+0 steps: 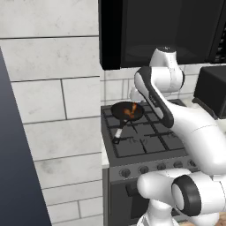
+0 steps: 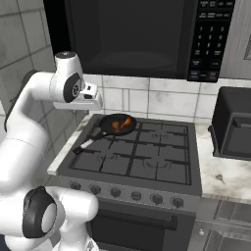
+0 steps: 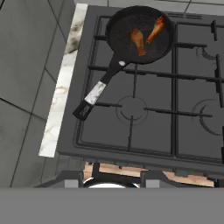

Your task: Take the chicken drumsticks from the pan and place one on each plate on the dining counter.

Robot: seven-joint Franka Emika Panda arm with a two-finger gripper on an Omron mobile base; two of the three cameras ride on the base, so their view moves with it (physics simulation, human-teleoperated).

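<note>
The small black pan (image 3: 122,26) sits on the stove's back left burner, its long handle (image 3: 98,90) pointing toward the front left. Two orange-brown chicken drumsticks lie in it side by side: one (image 3: 138,41) nearer the middle, the other (image 3: 156,28) toward the far rim. The pan (image 2: 109,120) and drumsticks (image 2: 120,124) also appear in the right base view, and the pan (image 1: 120,109) in the left base view. My gripper (image 3: 118,177) hangs high above the stove's front edge, open and holding nothing. The plates and the dining counter are out of view.
The black gas stove (image 2: 142,162) has raised grates and a row of knobs (image 2: 136,196). A dark microwave (image 2: 132,34) hangs above it. A dark box-shaped appliance (image 2: 235,122) stands on the marble counter to the right. A tiled wall (image 1: 53,110) and a narrow marble strip (image 3: 61,87) border the left.
</note>
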